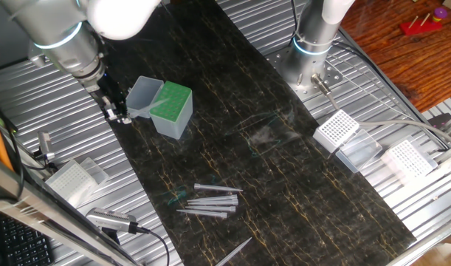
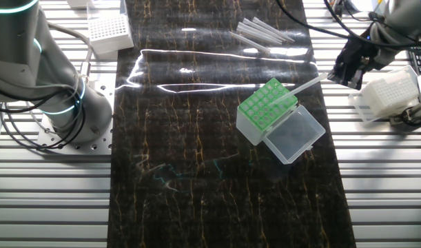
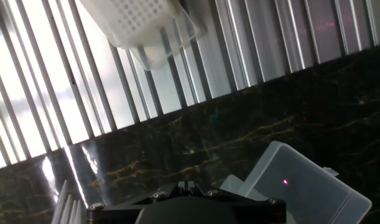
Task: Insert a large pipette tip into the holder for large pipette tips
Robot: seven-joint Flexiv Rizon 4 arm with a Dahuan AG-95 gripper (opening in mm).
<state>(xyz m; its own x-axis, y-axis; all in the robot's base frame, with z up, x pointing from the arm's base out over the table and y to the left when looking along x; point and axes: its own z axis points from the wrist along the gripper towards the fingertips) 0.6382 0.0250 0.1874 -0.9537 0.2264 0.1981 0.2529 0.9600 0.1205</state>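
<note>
The holder for large pipette tips, a boxy rack with a bright green perforated top, translucent grey-blue body and clear hinged lid lying open, stands on the dark marbled worktop. The black two-finger hand hangs just right of it, closed on the thick end of one long, tapered, translucent grey-white large pipette tip, which slants over the green top. To seat it well, bring the tip upright, centre its point above one hole, then descend straight. Spare tips lie far off.
</note>
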